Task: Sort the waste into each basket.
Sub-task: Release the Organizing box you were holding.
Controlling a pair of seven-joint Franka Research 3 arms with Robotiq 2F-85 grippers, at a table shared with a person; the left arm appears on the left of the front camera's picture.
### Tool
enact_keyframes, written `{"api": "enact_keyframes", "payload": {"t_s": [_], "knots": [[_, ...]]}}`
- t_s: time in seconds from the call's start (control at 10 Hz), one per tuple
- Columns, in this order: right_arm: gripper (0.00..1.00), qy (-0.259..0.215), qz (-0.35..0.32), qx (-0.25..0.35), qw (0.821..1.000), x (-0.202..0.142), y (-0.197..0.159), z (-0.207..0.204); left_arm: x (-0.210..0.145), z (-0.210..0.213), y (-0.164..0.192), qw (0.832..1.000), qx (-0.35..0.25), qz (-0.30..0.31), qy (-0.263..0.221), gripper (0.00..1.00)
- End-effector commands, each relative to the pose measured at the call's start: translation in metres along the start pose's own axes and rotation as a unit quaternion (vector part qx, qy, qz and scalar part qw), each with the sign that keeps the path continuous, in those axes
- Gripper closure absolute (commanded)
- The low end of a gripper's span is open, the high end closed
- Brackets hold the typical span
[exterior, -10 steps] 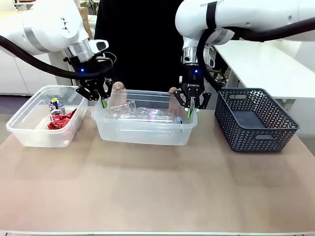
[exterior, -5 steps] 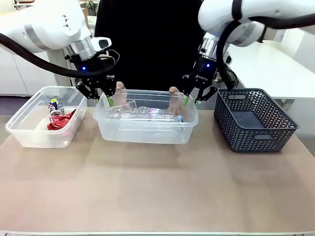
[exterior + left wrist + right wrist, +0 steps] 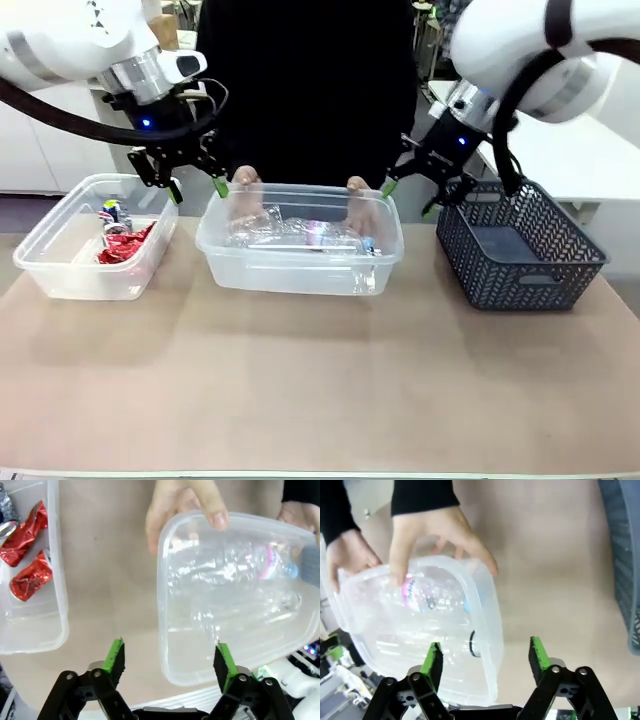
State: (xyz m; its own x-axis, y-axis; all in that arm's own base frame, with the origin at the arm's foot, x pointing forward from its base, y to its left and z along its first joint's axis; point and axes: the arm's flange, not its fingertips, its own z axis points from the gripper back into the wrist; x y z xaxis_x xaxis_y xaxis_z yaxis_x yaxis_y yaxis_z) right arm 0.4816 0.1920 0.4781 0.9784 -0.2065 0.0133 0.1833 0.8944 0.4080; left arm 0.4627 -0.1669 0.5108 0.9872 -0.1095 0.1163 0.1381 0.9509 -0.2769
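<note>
Two clear baskets stand on the table. The left basket [image 3: 75, 282] [image 3: 60, 605] holds crushed red cans and a small printed can [image 3: 113, 213]. In the middle basket [image 3: 300, 272] [image 3: 161, 590] [image 3: 492, 625] lie clear plastic bottles [image 3: 300, 232] [image 3: 235, 570], one with a pink label [image 3: 411, 592]. A person's hands [image 3: 245, 182] [image 3: 185, 505] [image 3: 435, 535] grip its far rim. My left gripper [image 3: 197, 188] [image 3: 169, 660] hangs open above the gap between the baskets. Open too, my right gripper [image 3: 411, 197] [image 3: 485, 662] hovers off the middle basket's right end.
A dark blue-grey lattice basket [image 3: 520, 240] [image 3: 625, 555] stands at the right of the table, close to my right gripper. The person in black stands right behind the middle basket. The near half of the tan table [image 3: 320, 390] is bare.
Both grippers have risen and drawn outward, away from the middle basket's ends. The person's hands have stayed on its far rim, and the basket has shifted slightly.
</note>
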Motion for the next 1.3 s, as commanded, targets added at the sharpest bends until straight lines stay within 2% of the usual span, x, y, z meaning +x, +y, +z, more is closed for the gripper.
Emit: {"api": "enact_keyframes", "payload": {"t_s": [0.0, 0.1, 0.2, 0.9, 1.0, 1.1, 1.2], "knots": [[0.0, -0.009, 0.018, 0.023, 1.0, -0.016, -0.011, -0.002, -0.025, 0.008, 0.009, 0.997, -0.042, -0.061, 0.022, 0.0], [0.0, 0.01, 0.026, -0.01, 1.0, -0.014, -0.007, -0.009, -0.025, 0.004, 0.009, 0.988, -0.039, -0.119, 0.091, 0.0], [0.0, -0.005, 0.008, 0.001, 1.0, -0.008, -0.003, 0.003, -0.011, 0.006, 0.001, 1.0, -0.013, -0.021, 0.006, 0.0], [0.0, -0.005, 0.008, 0.001, 1.0, -0.008, -0.003, 0.003, -0.01, 0.006, 0.004, 0.999, -0.023, -0.026, 0.009, 0.0], [0.03, -0.002, 0.01, -0.003, 1.0, -0.01, -0.006, 0.001, -0.033, 0.046, 0.001, 0.991, -0.112, -0.069, 0.019, 0.0], [0.0, 0.08, 0.029, 0.078, 0.993, -0.026, -0.052, 0.037, -0.063, 0.083, 0.004, 0.973, -0.206, -0.104, 0.007, 0.0], [0.0, 0.144, 0.042, 0.197, 0.969, -0.043, -0.096, 0.068, -0.092, 0.104, 0.017, 0.941, -0.3, -0.157, 0.01, 0.0]]}}
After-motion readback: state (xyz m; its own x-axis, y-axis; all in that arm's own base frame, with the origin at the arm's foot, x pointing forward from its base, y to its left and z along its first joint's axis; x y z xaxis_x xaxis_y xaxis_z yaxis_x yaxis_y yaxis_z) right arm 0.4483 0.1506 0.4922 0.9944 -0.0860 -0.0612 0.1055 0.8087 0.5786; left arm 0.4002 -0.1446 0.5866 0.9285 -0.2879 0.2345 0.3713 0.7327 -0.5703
